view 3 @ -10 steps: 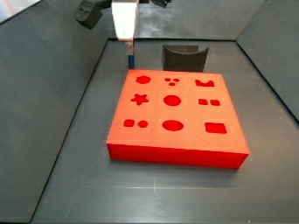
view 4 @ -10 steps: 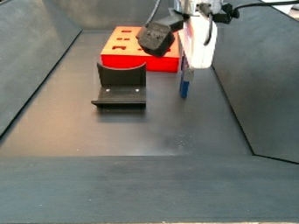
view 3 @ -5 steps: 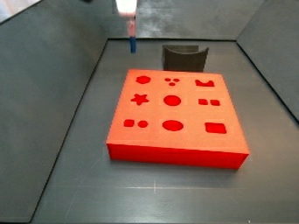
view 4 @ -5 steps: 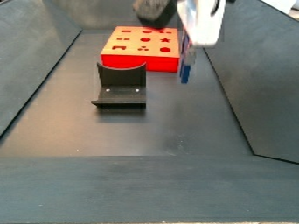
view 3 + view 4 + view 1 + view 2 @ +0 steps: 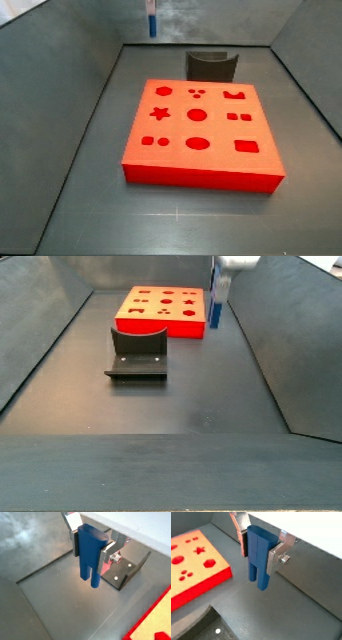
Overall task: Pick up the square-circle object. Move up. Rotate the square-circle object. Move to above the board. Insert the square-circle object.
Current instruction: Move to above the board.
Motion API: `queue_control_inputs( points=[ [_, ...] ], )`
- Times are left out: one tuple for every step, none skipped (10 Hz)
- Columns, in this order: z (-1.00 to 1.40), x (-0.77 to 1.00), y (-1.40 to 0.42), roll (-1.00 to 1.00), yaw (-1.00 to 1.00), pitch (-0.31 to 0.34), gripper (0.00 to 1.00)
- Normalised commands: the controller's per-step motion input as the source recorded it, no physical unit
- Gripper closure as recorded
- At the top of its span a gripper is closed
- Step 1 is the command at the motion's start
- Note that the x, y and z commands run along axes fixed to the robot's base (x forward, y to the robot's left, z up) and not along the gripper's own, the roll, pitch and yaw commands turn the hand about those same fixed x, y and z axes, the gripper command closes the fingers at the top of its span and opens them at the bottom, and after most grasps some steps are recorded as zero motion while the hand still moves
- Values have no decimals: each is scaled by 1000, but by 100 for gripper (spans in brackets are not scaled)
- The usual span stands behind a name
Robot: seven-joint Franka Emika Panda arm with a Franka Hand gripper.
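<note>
The gripper (image 5: 90, 543) pinches the smooth, long blue square-circle object (image 5: 89, 558) between flat silver plates, high above the bare floor beside the flat red board (image 5: 201, 135).

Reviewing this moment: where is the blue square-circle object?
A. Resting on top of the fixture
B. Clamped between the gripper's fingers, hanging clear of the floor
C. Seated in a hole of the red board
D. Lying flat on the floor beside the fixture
B. In both wrist views the square-circle object sits between the fingers of the gripper, its lower end above bare floor; the board carries no piece.
</note>
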Motion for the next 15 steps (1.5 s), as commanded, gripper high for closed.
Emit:
queue_control_inputs(
  points=[
    [1000, 36, 86, -62, -55, 92, 100],
    [909, 31, 80, -58, -55, 93, 100],
    [793, 26, 70, -55, -55, 91, 100],
    [505, 14, 49, -49, -56, 88, 100],
    [389, 11, 44, -46, -58, 86, 100],
    [354, 178, -1000, 17, 1000, 44, 100],
    [321, 180, -1000, 18, 1000, 44, 100],
    [334, 181, -1000, 27, 1000, 52, 100],
    [339, 182, -1000, 22, 1000, 54, 100],
    [339, 182, -1000, 21, 1000, 57, 100],
    [341, 186, -1000, 19, 1000, 61, 100],
    [343, 193, -1000, 18, 1000, 66, 100],
    [343, 208, -1000, 20, 1000, 78, 100],
    [343, 227, -1000, 19, 1000, 88, 100],
    [343, 257, -1000, 19, 1000, 103, 100]
  ],
)
